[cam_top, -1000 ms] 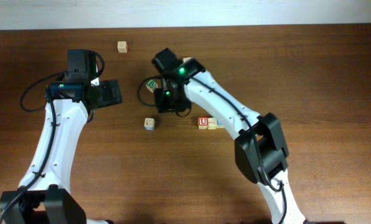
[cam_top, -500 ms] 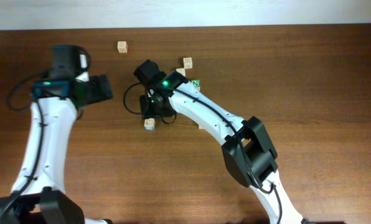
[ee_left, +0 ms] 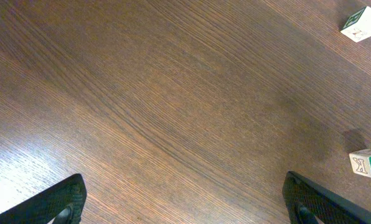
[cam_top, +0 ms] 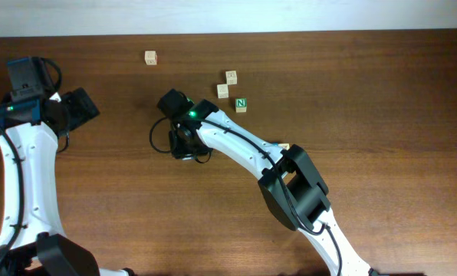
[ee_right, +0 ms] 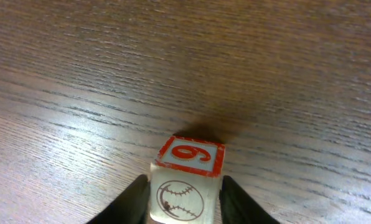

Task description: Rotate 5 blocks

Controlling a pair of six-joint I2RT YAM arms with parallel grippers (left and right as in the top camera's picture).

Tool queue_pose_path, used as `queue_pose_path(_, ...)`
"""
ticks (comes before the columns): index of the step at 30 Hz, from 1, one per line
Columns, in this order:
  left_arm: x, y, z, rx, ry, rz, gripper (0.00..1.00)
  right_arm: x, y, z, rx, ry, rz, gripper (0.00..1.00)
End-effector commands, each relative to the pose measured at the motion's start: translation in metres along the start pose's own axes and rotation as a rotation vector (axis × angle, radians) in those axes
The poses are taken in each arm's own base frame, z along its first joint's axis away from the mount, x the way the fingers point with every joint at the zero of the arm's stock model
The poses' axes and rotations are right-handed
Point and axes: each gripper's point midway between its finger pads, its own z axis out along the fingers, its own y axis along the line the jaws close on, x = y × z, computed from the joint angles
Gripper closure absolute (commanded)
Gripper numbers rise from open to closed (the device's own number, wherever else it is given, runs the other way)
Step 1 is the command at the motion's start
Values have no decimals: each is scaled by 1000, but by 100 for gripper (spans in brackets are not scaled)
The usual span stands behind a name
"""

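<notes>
In the right wrist view, a pale block [ee_right: 187,180] with a red-framed red character on one side and a baseball drawing on top sits on the wood. My right gripper [ee_right: 184,200] is closing on it, one finger at each side. In the overhead view that gripper [cam_top: 184,144] covers the block. Three more pale blocks lie at the back [cam_top: 150,57], [cam_top: 231,77], [cam_top: 223,90]. A corner of another block [cam_top: 284,146] peeks out beside the right arm. My left gripper [cam_top: 77,107] is far to the left, open and holding nothing [ee_left: 185,208].
A green N cube [cam_top: 241,104] lies next to the back pair of blocks. The left wrist view shows a green B cube [ee_left: 369,163] and a green-edged cube [ee_left: 361,23] at its right edge. The right arm stretches diagonally across the table's middle.
My right gripper moved down to the pale block and is closing on it. My left arm swung away to the far left, still open.
</notes>
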Motion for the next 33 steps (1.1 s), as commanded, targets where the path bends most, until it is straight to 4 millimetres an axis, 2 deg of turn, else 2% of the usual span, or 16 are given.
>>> queue_pose_path(1, -5, -2, -3, 12, -9, -20, 1, -2, -9, 1, 63, -15, 5, 66)
queue_pose_path(5, -5, -2, -3, 12, -9, -20, 1, 2, -26, -1, 121, 4, 13, 67)
queue_pose_path(9, -5, -2, -3, 12, -9, -20, 1, 7, -54, -7, 173, 64, 41, 69)
queue_pose_path(13, -5, -2, -3, 12, -9, -20, 1, 11, -95, -17, 266, 118, 102, 69)
queue_pose_path(16, -5, -2, -3, 12, -9, -20, 1, 15, -112, -22, 294, 156, 135, 69)
queue_pose_path(24, -5, -2, -3, 12, -9, -20, 1, 18, -130, -29, 385, 152, 169, 68)
queue_pose_path(33, -5, -2, -3, 12, -9, -20, 1, 17, -139, -31, 400, 157, 197, 68)
